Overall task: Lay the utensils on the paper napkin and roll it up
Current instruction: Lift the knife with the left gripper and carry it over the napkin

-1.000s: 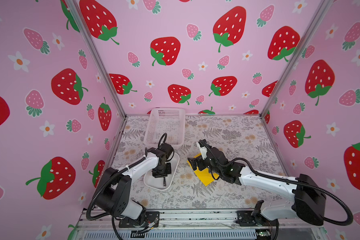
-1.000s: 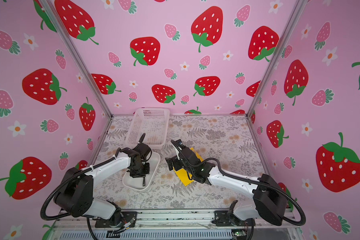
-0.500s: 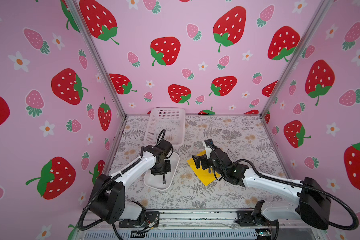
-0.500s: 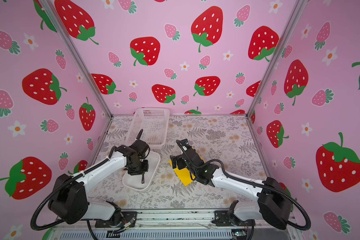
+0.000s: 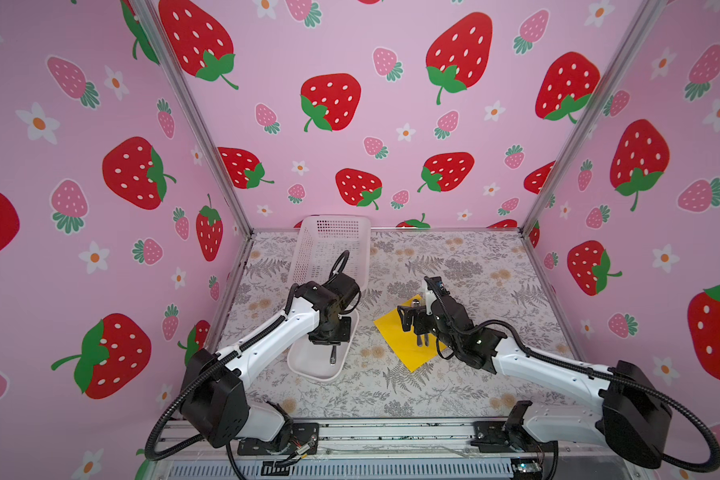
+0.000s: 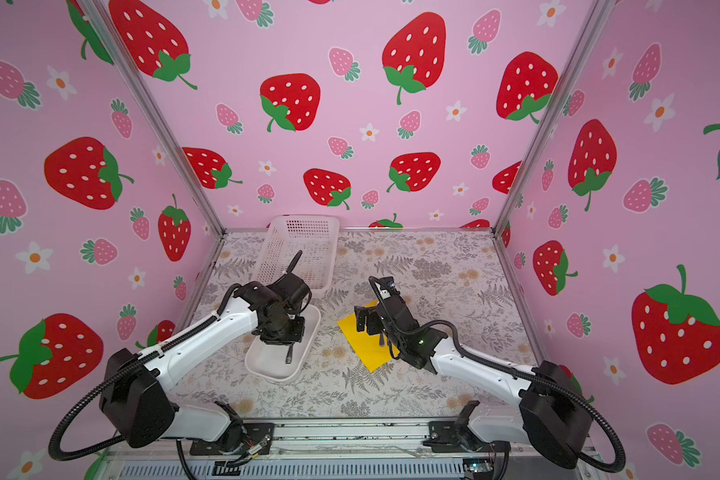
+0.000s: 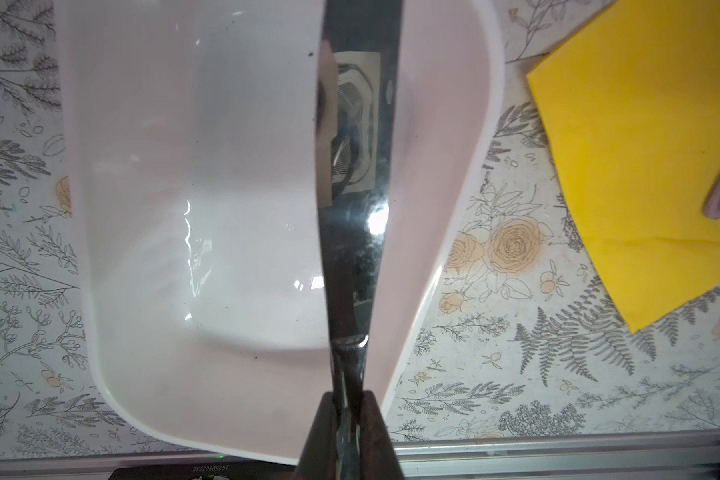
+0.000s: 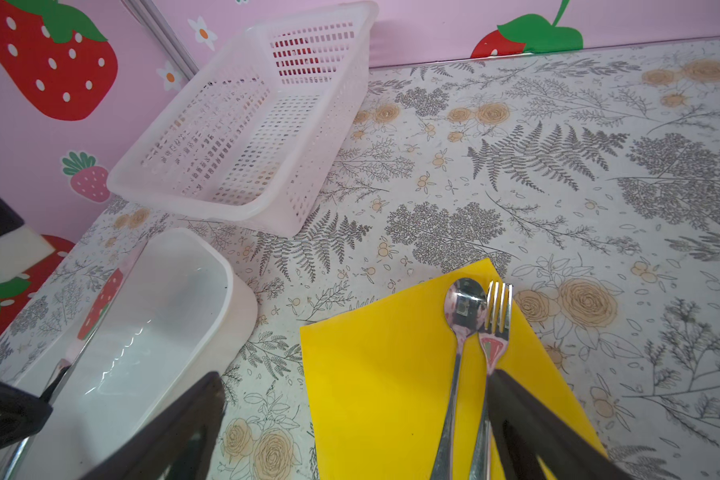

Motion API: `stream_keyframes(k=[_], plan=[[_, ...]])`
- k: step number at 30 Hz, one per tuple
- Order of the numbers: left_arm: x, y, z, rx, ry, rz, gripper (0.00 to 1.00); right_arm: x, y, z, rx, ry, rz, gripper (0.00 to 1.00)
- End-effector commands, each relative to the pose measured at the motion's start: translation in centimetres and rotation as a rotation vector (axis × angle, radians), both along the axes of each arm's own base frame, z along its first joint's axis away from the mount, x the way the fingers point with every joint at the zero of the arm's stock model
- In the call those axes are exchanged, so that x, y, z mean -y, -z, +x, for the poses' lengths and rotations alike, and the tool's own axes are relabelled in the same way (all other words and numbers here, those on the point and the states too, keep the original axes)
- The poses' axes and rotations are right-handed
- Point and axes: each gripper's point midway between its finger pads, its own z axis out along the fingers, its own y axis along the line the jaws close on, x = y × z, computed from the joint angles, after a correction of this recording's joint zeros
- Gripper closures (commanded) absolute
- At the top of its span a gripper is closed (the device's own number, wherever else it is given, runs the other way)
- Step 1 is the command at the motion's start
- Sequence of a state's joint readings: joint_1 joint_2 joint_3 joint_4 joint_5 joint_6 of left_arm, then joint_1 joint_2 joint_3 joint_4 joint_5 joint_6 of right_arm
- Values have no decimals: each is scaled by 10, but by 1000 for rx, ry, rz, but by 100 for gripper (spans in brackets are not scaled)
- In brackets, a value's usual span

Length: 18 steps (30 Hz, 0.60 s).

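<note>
My left gripper (image 7: 348, 401) is shut on the knife (image 7: 352, 166), a dark shiny blade held over the white tray (image 7: 184, 208). Both top views show this gripper (image 5: 331, 334) above the tray (image 5: 308, 368) with the knife's end (image 6: 288, 357) poking out toward the front. The yellow paper napkin (image 5: 395, 338) lies flat to the right of the tray. On it the spoon (image 8: 462, 307) and fork (image 8: 497, 316) rest side by side. My right gripper (image 8: 354, 378) hovers open above the napkin (image 8: 383, 374), one finger over the fork's handle, gripping nothing.
A white mesh basket (image 5: 329, 249) stands behind the tray near the back wall, also seen in the right wrist view (image 8: 246, 124). The floral table surface stretches to the right of the napkin. Pink strawberry walls enclose three sides, and a metal rail runs along the front edge.
My right gripper has moved to the right over the napkin at about the same height, still open. The left gripper stays shut on the knife over the tray, its wrist slightly turned.
</note>
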State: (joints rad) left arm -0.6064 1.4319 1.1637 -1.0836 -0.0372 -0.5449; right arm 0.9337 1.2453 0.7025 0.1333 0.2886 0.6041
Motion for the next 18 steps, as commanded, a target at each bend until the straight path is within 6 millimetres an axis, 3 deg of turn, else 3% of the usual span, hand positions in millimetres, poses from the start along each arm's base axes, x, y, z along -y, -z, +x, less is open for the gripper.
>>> stream_keyframes(k=[1,10,18], plan=[[11,-8,-4,-10,30,0,93,10,-7,4,0,51,46,0],[76,-12,12,-6,124,-122,93,35,-2,5,-20,120,85,0],[131,2,43,-13,154,-206,93,62,23,12,-120,192,73,0]])
